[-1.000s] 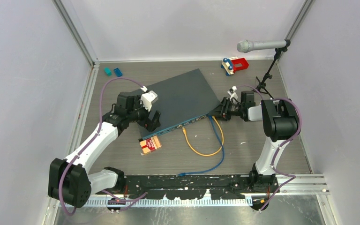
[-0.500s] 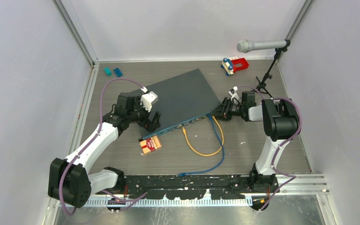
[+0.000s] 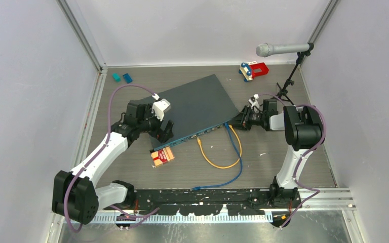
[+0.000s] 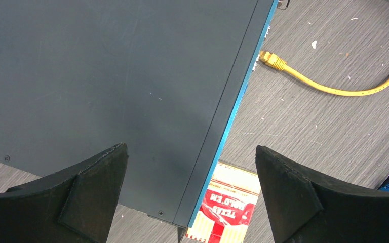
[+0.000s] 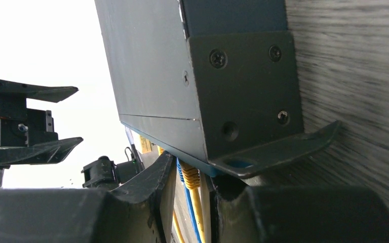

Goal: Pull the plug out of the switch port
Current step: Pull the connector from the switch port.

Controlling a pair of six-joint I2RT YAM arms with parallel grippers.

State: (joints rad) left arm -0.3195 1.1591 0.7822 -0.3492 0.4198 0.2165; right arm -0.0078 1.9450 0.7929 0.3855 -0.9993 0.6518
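Note:
The switch (image 3: 195,104) lies at an angle mid-table, dark grey top and teal front edge. It also shows in the left wrist view (image 4: 106,76) and the right wrist view (image 5: 152,66). A yellow plug (image 5: 191,178) and a blue plug (image 5: 180,171) sit side by side in ports at the right end of the front edge. My right gripper (image 3: 234,123) (image 5: 192,185) is closed narrowly round them, fingers on either side. My left gripper (image 3: 164,130) (image 4: 190,192) is open and empty over the switch's near-left corner.
The yellow cable's other end (image 3: 199,142) (image 4: 271,59) is plugged into a port midway along the switch's front edge. The blue cable (image 3: 235,172) runs toward the near edge. A red card box (image 3: 162,156) (image 4: 228,207) lies by the left corner. A microphone stand (image 3: 288,83) and a red toy (image 3: 254,70) stand at the back right.
My right wrist has shifted slightly at the switch's right end. The left arm, switch and cables have not visibly moved.

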